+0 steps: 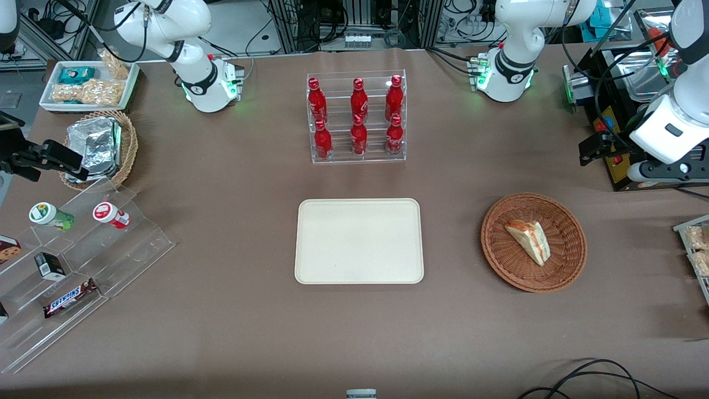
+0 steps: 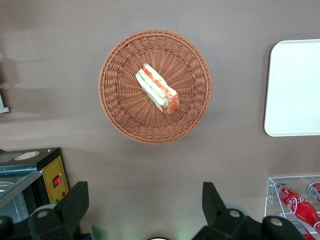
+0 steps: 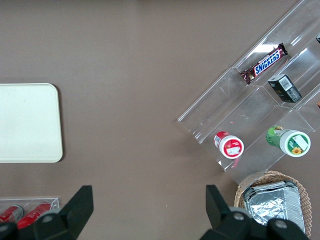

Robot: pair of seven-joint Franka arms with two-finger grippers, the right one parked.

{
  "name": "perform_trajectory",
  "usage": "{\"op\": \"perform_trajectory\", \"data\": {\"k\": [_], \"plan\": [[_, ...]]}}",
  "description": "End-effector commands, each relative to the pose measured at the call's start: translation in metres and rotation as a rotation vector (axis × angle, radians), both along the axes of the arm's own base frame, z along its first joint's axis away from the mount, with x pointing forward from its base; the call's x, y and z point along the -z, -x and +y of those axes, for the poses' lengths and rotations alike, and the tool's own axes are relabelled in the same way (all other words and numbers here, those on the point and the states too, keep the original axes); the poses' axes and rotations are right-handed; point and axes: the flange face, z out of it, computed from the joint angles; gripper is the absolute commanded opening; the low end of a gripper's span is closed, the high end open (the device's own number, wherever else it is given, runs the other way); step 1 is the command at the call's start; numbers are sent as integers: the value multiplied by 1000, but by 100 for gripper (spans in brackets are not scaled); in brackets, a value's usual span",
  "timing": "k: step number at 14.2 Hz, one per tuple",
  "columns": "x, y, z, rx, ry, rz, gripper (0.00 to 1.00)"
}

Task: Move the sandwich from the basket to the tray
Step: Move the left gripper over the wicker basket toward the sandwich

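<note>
Small triangular pale-bread sandwich (image 2: 157,88) lying in round reddish-brown wicker basket (image 2: 116,95), flat cream rectangular tray (image 1: 359,241) well apart, bare, left gripper (image 2: 145,212) apparently high above basket, fingers (image 2: 75,205) spread wide, holding nothing

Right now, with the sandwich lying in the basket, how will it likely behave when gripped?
The sandwich looks soft: layered bread and filling would probably squash or split under a hard squeeze. It seems light, and the basket may shift. The gripper is open, apart from the basket.
</note>
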Motion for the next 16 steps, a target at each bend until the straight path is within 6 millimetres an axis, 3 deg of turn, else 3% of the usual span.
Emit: {"op": "perform_trajectory", "data": {"k": [1, 8, 10, 13, 16], "plan": [[-5, -5, 1, 2, 27, -13, 100], [11, -5, -3, 4, 18, 46, 100], [27, -9, -4, 7, 14, 80, 100], [90, -19, 0, -4, 5, 128, 100], [173, -37, 2, 1, -14, 49, 100]]}}
